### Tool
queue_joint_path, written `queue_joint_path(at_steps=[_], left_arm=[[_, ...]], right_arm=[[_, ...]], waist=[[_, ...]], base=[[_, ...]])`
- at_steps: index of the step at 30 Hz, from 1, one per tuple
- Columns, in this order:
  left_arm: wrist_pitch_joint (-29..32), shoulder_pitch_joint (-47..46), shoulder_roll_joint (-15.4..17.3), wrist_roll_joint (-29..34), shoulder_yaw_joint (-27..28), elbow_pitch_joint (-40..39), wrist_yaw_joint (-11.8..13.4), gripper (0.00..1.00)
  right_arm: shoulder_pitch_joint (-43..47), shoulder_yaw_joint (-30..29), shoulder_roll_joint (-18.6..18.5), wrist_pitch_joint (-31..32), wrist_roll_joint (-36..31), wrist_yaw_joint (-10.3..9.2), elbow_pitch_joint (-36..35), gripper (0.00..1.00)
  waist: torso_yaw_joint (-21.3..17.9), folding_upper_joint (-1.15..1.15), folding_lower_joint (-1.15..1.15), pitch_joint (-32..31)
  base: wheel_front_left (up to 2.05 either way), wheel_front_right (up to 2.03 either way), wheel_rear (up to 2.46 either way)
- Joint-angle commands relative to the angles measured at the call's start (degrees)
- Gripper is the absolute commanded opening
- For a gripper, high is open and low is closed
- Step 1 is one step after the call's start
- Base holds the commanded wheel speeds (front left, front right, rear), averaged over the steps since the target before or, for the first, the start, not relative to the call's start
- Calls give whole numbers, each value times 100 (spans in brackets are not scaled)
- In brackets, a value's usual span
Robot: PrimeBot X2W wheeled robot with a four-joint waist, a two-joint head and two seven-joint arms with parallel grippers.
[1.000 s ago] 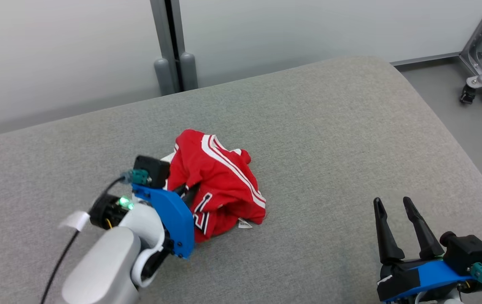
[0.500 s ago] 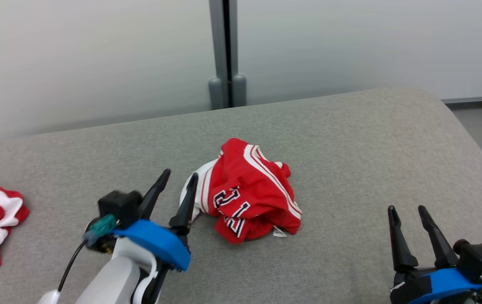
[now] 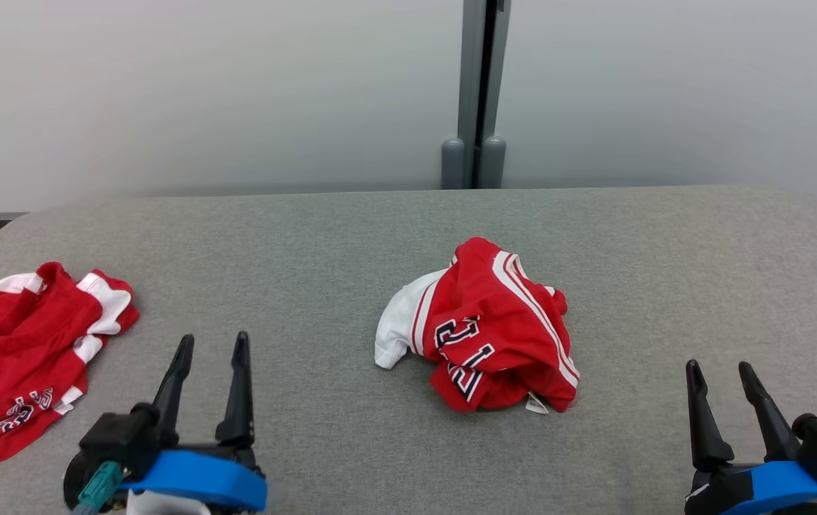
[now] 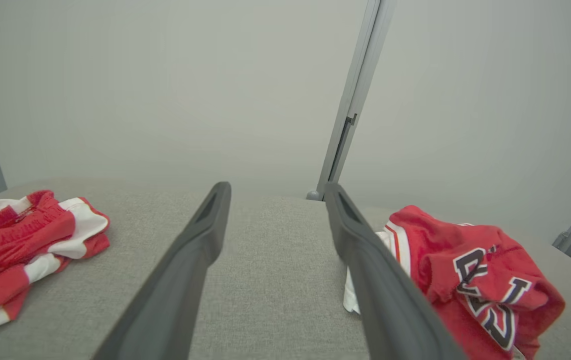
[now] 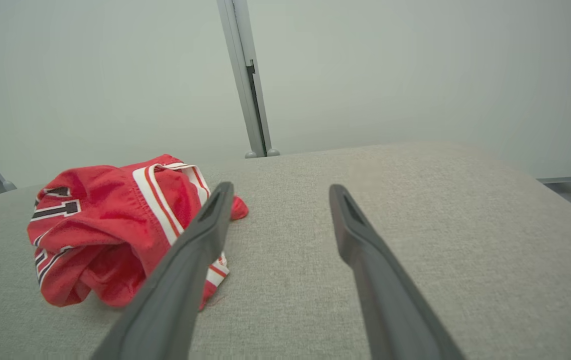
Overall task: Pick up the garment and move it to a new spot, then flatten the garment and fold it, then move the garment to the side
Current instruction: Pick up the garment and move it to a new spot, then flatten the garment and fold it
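Observation:
A crumpled red garment (image 3: pixel 487 332) with white stripes and dark numerals lies bunched in the middle of the grey table (image 3: pixel 666 243). It shows at the right of the left wrist view as the same garment (image 4: pixel 470 280), and at the left of the right wrist view (image 5: pixel 115 225). My left gripper (image 3: pixel 212 347) stands open at the lower left, well apart from the heap, nothing between its fingers. My right gripper (image 3: pixel 722 366) stands open at the lower right, also empty and clear of the cloth.
A second red and white garment (image 3: pixel 29 343) lies crumpled at the table's left edge, also seen as that garment (image 4: pixel 20 245) from the left wrist. A grey post (image 3: pixel 476 93) rises behind the table against a pale wall.
My left gripper has let go of the garment, opened and drawn back to the lower left. The head camera has swung left, bringing the second garment into sight.

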Motion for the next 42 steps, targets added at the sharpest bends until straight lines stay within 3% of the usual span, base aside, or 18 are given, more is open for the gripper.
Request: queue_joint_path(at_steps=[1,11,35,39,42], left_arm=[[-14,44,-1,55,71,-32,4,100],[-15,787,-28,841,614,-165,-16,100],[-16,974,-432,1328,1141,38,-429,100],[-16,903,-477,1375,1176,34,-492,100],[-17,851,-524,1426,1213,-18,-515,100]], right_arm=[[61,-8,-27,13,-46,3,20,100],[85,53,-28,148,105,3,279,100],[-34,186,-27,222,204,3,383,100],[-270,329,-27,610,235,3,366,100],[-532,425,-28,1279,299,3,467,100]], waist=[[23,0,0,3],[155,0,0,-90],[220,0,0,-94],[230,0,0,-20],[243,0,0,85]], base=[[0,0,0],[0,0,0],[0,0,0],[0,0,0],[0,0,0]])
